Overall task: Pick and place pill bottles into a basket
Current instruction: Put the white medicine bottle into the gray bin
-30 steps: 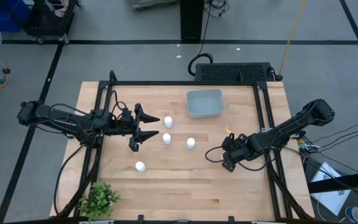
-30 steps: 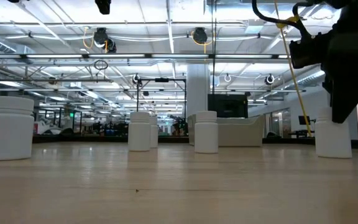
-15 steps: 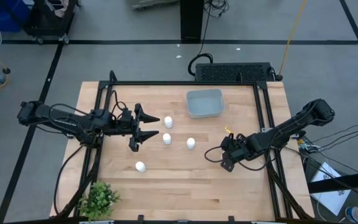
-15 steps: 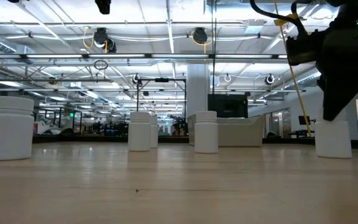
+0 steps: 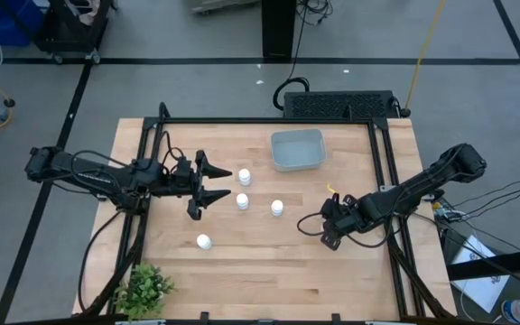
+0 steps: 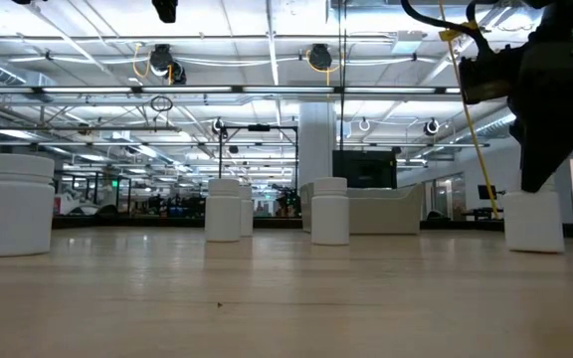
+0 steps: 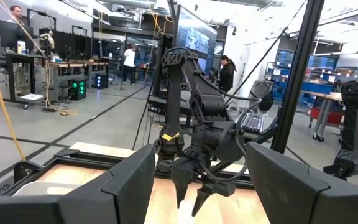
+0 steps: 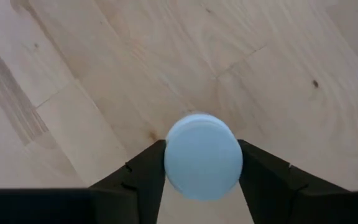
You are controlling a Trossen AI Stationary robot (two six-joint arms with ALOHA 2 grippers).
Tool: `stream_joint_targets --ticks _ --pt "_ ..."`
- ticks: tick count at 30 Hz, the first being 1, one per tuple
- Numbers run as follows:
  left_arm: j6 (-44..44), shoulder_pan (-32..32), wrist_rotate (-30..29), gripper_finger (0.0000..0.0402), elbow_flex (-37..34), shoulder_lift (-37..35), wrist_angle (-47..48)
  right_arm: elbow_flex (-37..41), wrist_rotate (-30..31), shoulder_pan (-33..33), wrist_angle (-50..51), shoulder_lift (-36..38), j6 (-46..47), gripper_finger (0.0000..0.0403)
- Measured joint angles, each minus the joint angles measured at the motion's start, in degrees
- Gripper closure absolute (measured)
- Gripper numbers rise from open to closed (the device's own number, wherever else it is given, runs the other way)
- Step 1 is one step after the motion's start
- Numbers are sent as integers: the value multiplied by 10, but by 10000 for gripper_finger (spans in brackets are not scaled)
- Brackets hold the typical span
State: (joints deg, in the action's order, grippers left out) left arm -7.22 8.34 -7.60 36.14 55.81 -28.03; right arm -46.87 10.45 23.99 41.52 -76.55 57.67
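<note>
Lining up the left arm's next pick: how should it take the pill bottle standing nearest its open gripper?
Grip that pill bottle across its round body below the cap, coming in level from the left gripper's side. It stands upright and apart from the next bottle, so the open fingers can likely straddle it.

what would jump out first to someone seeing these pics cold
The right gripper points straight down near the table's right edge, its fingers on either side of a white pill bottle. The left gripper hangs open at the left, aimed at three loose bottles mid-table, with a fourth nearer the front. The grey-blue basket sits at the far edge, with no bottles in it.
</note>
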Motion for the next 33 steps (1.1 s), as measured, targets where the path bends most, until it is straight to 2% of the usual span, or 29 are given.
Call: stream_joint_targets --ticks 7,18,21,27,33 --pt "0 0 0 146 0 0 0 0 8 -1 -2 0 -8 248" --pt "7 0 -1 146 0 0 0 -25 83 -45 -5 39 -86 249" --pt "9 0 -5 147 0 0 0 -43 133 -61 -6 60 -121 246" --pt "10 0 -5 146 0 0 0 -89 291 -93 -24 100 -219 249" --pt "10 0 -5 146 0 0 0 -122 335 -148 -134 130 -360 247"
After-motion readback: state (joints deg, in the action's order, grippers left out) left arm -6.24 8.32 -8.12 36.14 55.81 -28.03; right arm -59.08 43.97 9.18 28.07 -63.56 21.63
